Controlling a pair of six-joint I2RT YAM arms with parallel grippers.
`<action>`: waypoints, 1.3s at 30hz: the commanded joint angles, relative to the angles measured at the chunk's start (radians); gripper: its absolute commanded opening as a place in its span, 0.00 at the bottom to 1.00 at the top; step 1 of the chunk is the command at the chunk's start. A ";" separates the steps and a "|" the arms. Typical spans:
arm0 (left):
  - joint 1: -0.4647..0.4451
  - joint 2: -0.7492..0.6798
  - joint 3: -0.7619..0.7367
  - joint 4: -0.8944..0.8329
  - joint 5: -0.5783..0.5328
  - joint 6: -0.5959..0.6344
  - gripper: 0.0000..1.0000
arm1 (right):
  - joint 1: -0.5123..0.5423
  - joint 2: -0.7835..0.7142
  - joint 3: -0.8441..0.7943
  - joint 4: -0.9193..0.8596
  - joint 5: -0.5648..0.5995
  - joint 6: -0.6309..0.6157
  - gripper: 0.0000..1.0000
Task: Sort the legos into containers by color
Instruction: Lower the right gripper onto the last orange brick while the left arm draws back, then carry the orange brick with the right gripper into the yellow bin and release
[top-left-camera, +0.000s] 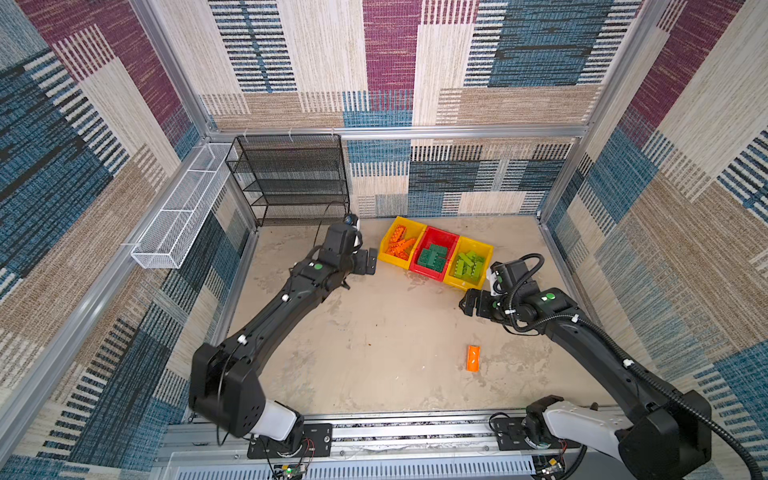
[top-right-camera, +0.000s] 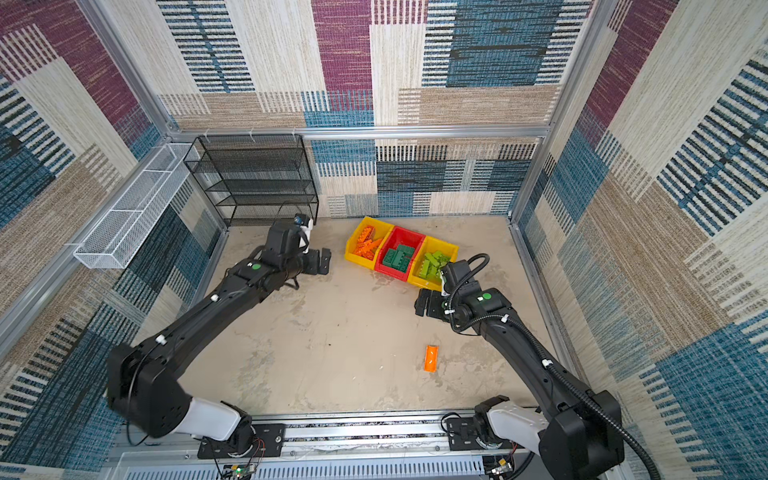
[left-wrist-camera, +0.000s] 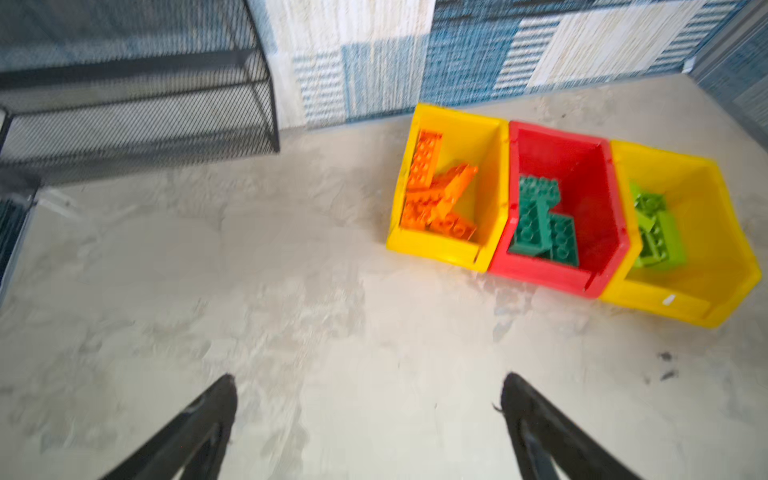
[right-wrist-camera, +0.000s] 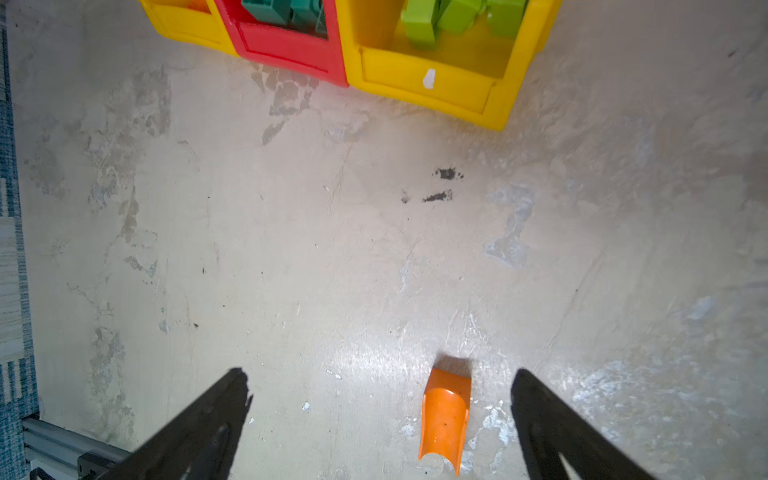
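Patchwork carpet walls (top-left-camera: 390, 62) enclose the stained beige worktop (top-left-camera: 374, 353), with a black mesh rack (top-left-camera: 291, 178) in its far left corner. The containers (top-left-camera: 442, 235) at the far edge hold the legos (top-left-camera: 432, 257) by colour; one orange piece (top-left-camera: 473, 358) lies toward the near right corner. The left claw (left-wrist-camera: 370, 390) and the right claw (right-wrist-camera: 380, 382) are spread wide, both empty.

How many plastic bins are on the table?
3, joined in a row: the left yellow bin with orange bricks, the red bin in the middle with dark green bricks, the right yellow bin with lime green bricks.

Legos (top-left-camera: 432, 257) sorted by color in yellow-red-yellow containers (top-left-camera: 445, 236), one orange piece (top-left-camera: 473, 358) lying apart
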 joint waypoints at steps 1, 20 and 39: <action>0.000 -0.167 -0.181 -0.004 -0.059 -0.124 1.00 | 0.023 -0.015 -0.045 0.044 0.014 0.030 1.00; 0.000 -0.529 -0.498 -0.084 -0.111 -0.216 1.00 | 0.108 -0.050 -0.275 0.049 -0.003 0.132 0.85; 0.053 -0.386 -0.392 -0.057 -0.115 -0.118 1.00 | 0.110 0.125 -0.224 0.156 -0.021 0.099 0.27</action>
